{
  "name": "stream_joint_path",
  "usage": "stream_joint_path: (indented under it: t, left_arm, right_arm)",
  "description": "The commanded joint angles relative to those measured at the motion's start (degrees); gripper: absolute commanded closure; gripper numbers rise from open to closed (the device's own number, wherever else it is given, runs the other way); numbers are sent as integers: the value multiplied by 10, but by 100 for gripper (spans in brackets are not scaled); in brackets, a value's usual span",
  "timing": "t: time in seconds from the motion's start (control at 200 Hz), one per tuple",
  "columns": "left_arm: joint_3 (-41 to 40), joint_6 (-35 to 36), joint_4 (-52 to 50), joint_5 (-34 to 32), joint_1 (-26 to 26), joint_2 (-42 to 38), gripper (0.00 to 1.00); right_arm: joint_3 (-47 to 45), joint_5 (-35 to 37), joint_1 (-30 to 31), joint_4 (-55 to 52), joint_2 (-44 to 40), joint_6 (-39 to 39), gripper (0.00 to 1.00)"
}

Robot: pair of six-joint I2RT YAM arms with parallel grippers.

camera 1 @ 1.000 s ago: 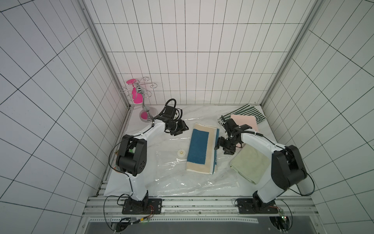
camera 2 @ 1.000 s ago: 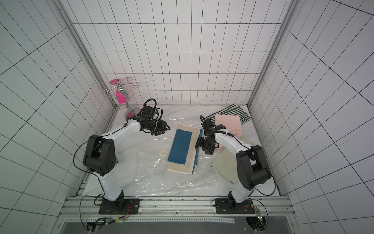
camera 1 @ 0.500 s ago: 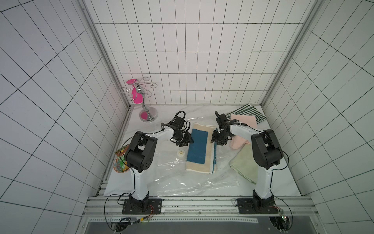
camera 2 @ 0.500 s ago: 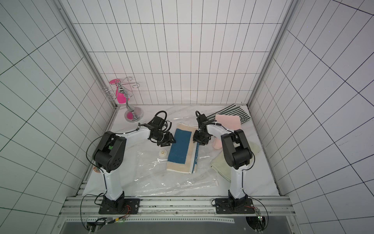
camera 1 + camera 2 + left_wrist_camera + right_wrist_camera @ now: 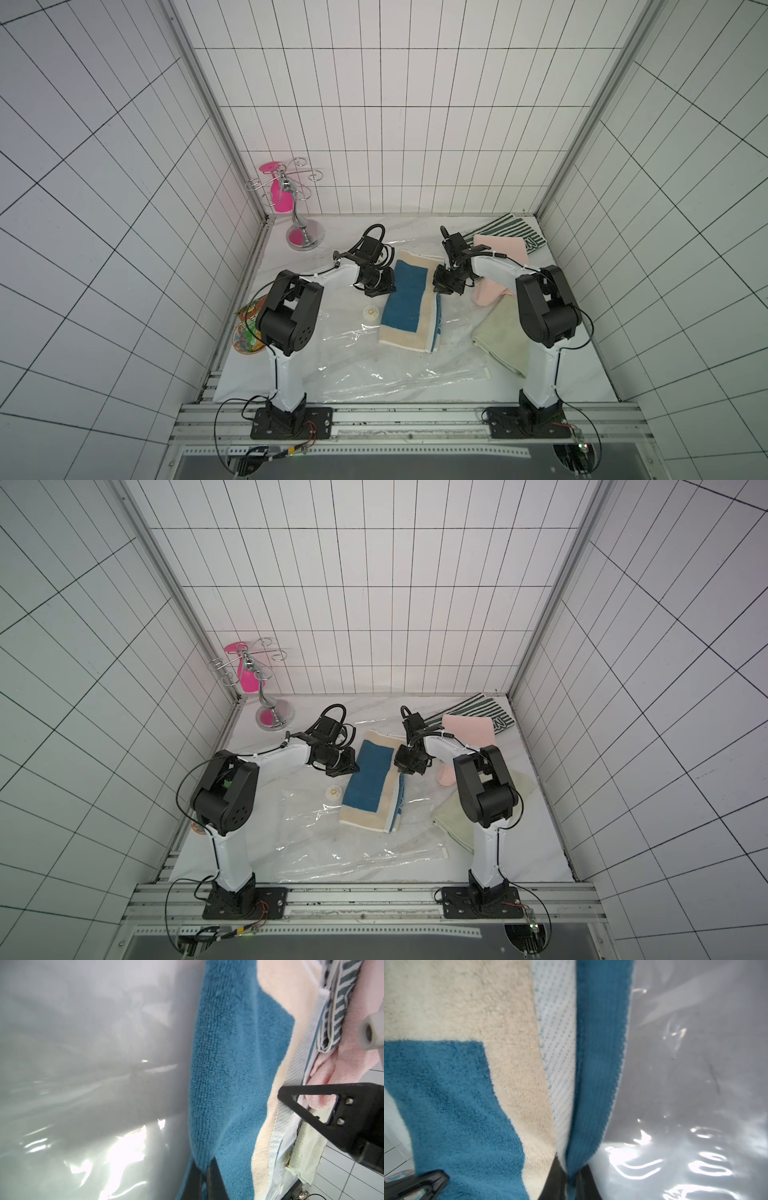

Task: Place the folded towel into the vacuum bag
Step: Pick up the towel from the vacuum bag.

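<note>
Gripping the folded towel (image 5: pixel 406 309) from both sides, the two arms are reaching in over the middle of the tabletop (image 5: pixel 582 374). Directions are being given on a clock face laid over the top views, with 12 o'clock at the back wall.

The blue-and-beige towel is lying at the centre, on the vacuum bag (image 5: pixel 374 370), whose clear, crinkled plastic is spreading out from under it toward 6 o'clock. The bag's round white valve (image 5: pixel 371 312) is sitting just beside the towel at its 9 o'clock.

The left pincer (image 5: pixel 390 286) is biting the towel's edge at about 10 o'clock. In the left wrist view its jaws are standing almost together, with a fold of blue pile nipped between them. The right pincer (image 5: pixel 437 291) is clamping the opposite edge at about 2 o'clock, its jaws squeezed onto the blue hem.

A pink cloth (image 5: pixel 498 251) is lying at 2 o'clock, a pale green cloth (image 5: pixel 498 336) at 4 o'clock, a snack packet (image 5: pixel 245 332) at the 9 o'clock edge, and a chrome stand (image 5: pixel 305 239) in the 11 o'clock corner.
</note>
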Motion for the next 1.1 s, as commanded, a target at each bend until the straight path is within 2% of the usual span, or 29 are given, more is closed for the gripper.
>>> stream_joint_path:
  t: [0.0,0.18,0.405,0.61,0.745,0.885,1.01,1.095]
  left_arm:
    - [30,26,-13,-50,-11,-39,100]
    - [84,66,-70,-120,-58,-18,100]
    - [67,50,-59,-118,-68,8,99]
    - [26,22,13,-51,-66,-3,95]
    - [-9,-6,67,-10,-60,-9,93]
    - [-34,-17,85,3,-44,-5,91]
    - [-58,-32,110,26,-23,-13,86]
    - [-70,-35,126,41,-6,-26,81]
  right_arm:
    - [37,35,14,-40,-30,-8,92]
    - [64,37,30,-44,-39,8,92]
    - [71,18,36,-28,2,28,92]
    - [42,-70,49,80,-29,86,90]
    - [38,-82,54,108,-23,117,89]
    - [25,-92,56,135,5,128,86]
    - [25,-112,56,142,29,121,79]
    - [27,-118,57,142,35,116,80]
